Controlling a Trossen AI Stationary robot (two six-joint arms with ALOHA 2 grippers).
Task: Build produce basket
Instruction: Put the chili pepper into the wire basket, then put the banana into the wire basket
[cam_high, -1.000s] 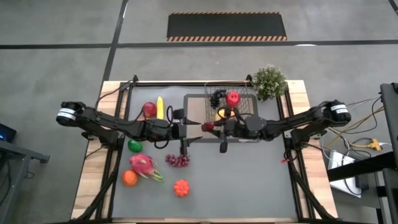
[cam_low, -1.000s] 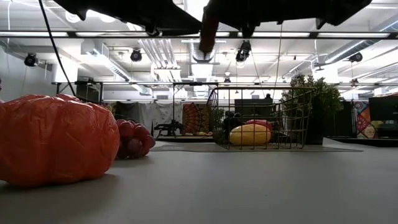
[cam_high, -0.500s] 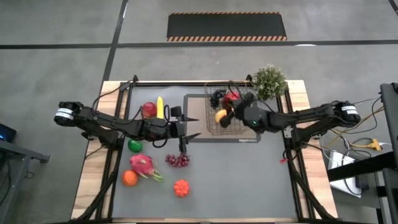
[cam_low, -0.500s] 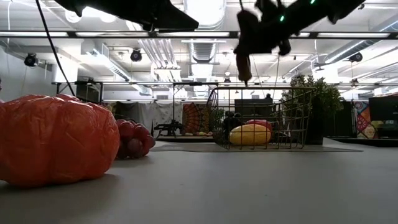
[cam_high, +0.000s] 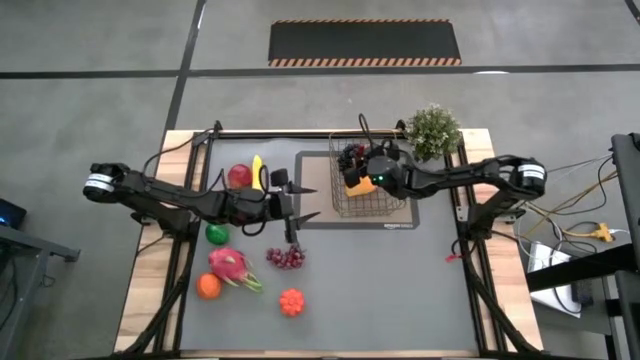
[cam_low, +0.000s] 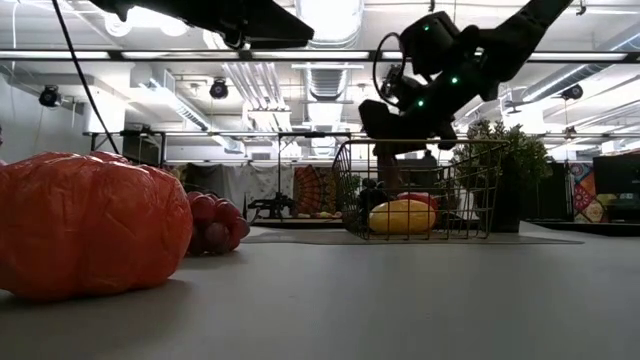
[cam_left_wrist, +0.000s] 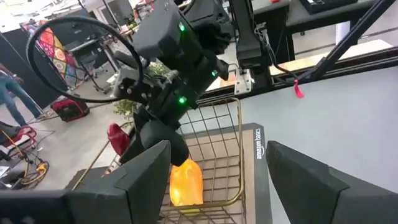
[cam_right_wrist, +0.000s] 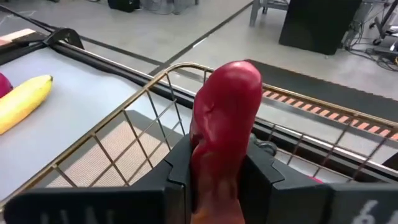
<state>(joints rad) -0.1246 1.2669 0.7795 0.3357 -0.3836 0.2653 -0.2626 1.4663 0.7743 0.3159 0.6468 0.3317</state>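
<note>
Your right end effector (cam_right_wrist: 217, 186) is clamped on a long red piece of produce (cam_right_wrist: 224, 124), which stands up between the two dark fingers; it hangs over the wire basket (cam_high: 375, 190), its lower part dipping below the basket's rim in the low view; inside the basket you can see a yellow-orange fruit (cam_low: 402, 216), a red one (cam_left_wrist: 118, 138) and dark grapes (cam_high: 349, 155); the basket sits on a grey-brown mat (cam_high: 312, 190) at the far middle of the desk (cam_high: 400, 280), with a bushy potted plant (cam_high: 433, 130) just beside its far right corner.

Your left end effector (cam_high: 296, 205) has its fingers spread wide and holds nothing; it hovers above the desk just left of the mat, pointing toward the basket; near it lie a bunch of red grapes (cam_high: 286, 258), and behind the arm a red apple (cam_high: 240, 176) touching or just beside a yellow banana (cam_high: 257, 172).

On the left part of the desk lie a green fruit (cam_high: 217, 234), a pink dragon fruit (cam_high: 232, 267), an orange (cam_high: 208, 286), and, nearer the front, an orange-red lumpy piece (cam_high: 291, 301), which fills the left of the low view.
</note>
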